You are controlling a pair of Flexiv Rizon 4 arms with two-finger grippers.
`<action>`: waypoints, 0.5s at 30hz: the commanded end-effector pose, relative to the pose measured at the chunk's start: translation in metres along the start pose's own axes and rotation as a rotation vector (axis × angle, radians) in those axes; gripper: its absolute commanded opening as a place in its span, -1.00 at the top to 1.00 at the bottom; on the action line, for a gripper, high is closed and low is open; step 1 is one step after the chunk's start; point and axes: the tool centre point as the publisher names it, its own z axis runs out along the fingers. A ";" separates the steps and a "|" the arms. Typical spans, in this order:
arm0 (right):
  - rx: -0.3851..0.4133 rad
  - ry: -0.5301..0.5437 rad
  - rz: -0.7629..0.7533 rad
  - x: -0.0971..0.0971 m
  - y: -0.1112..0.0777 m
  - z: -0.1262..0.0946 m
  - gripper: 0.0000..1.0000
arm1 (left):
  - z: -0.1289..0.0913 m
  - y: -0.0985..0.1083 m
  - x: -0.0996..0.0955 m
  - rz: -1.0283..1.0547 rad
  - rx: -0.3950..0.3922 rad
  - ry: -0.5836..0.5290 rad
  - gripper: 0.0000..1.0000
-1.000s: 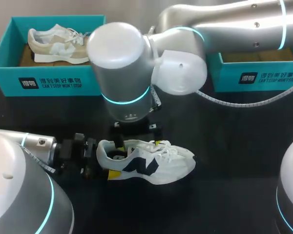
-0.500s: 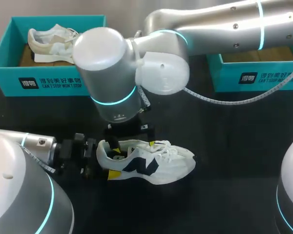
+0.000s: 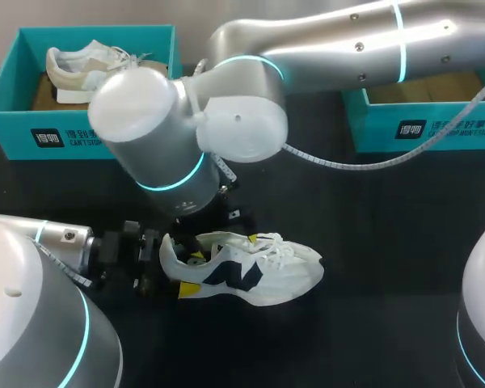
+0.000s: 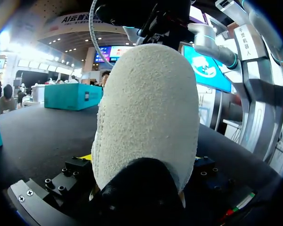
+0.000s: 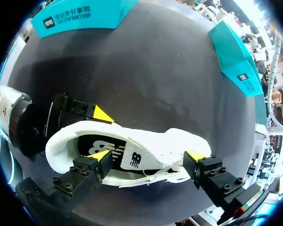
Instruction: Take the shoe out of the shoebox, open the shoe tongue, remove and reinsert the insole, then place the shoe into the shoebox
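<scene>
A white shoe (image 3: 263,271) with a navy logo stands on its sole on the black table, toe to the right. My left gripper (image 3: 178,267) clasps its heel from both sides; that heel (image 4: 146,108) fills the left wrist view between the fingers. My right arm (image 3: 178,145) reaches over from the right, and its gripper shows below its wrist in the head view. In the right wrist view my right gripper (image 5: 148,157) is open just above the shoe (image 5: 151,141). One tip hovers over the black insole (image 5: 94,143), the other by the top of the laces. A left fingertip (image 5: 103,114) rests against the heel collar.
A teal shoebox (image 3: 81,133) at the back left holds a beige shoe (image 3: 89,69). Another teal shoebox (image 3: 420,125) stands at the back right, partly behind my right arm. A pale cable (image 3: 364,166) hangs from that arm over the table.
My right arm's wrist has swung left and tilted over the shoe's opening. The shoe and my left gripper have stayed where they were.
</scene>
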 end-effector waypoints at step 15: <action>-0.048 -0.335 0.455 0.008 -0.010 -0.001 -1.00 | 0.002 0.005 -0.002 -0.001 0.000 -0.003 1.00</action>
